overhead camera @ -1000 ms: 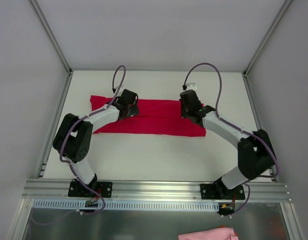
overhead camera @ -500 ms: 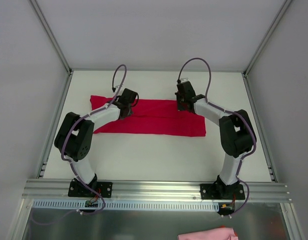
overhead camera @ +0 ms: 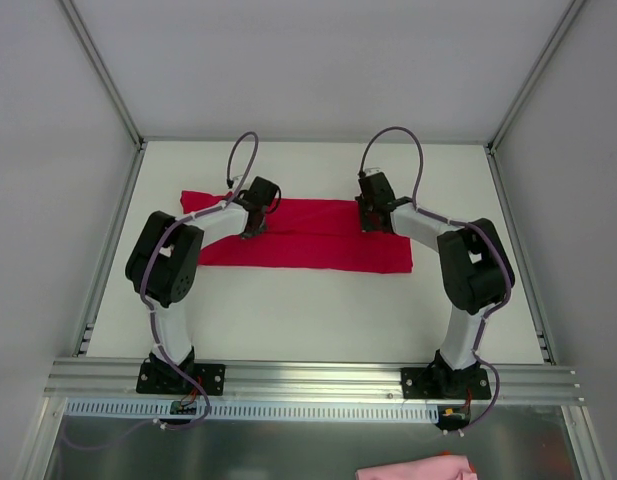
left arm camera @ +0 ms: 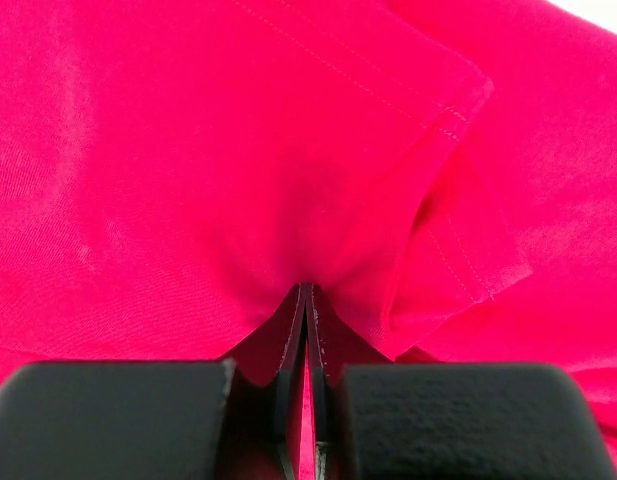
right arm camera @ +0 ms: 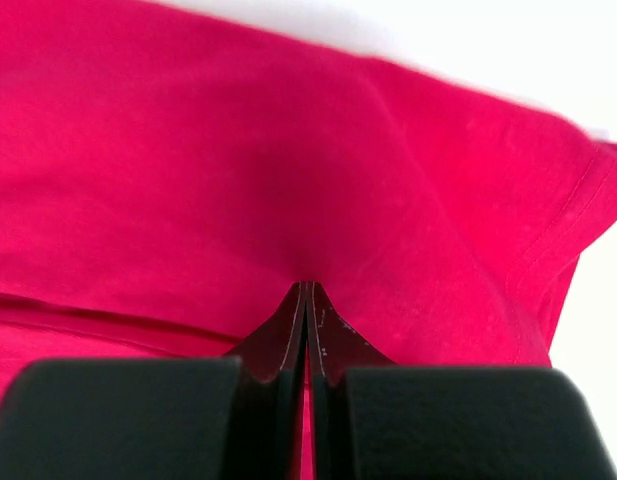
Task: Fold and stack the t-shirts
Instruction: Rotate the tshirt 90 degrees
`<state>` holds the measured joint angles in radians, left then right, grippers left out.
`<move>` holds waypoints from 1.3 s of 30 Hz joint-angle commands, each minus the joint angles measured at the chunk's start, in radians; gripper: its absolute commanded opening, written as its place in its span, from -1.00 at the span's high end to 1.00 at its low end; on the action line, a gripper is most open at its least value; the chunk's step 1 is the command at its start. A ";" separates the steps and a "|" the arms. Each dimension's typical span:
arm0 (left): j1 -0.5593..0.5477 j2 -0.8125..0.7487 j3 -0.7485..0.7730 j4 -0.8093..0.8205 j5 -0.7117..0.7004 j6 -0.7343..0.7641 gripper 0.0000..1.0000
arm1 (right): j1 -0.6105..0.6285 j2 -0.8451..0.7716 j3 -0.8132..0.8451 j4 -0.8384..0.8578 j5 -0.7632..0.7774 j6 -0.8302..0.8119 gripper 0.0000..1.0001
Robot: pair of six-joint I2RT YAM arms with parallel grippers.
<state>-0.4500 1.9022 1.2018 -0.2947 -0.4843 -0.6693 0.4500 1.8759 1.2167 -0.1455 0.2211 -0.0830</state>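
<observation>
The t-shirt (overhead camera: 308,238) lies as a long red band across the table (overhead camera: 288,310), toward 12 o'clock. The left gripper (left arm camera: 306,292) has its fingers closed, pinching a pucker of cloth near the band's 9 o'clock end. The right gripper (right arm camera: 306,290) pinches likewise toward its 3 o'clock end.

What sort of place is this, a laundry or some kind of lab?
Probably a robotics lab test cell: a white table walled by plain panels, an aluminium mounting rail, the left gripper and right gripper pinching a red t-shirt.
</observation>
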 commanded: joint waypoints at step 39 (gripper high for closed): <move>0.021 0.365 0.490 -0.026 0.510 0.146 1.00 | 0.501 -0.506 -0.516 -0.048 0.196 0.288 0.98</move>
<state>-0.3904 2.2238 1.6829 -0.3119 -0.0906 -0.5709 0.9150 1.4227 0.7048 -0.1436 0.3347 0.1490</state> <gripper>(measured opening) 0.006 0.015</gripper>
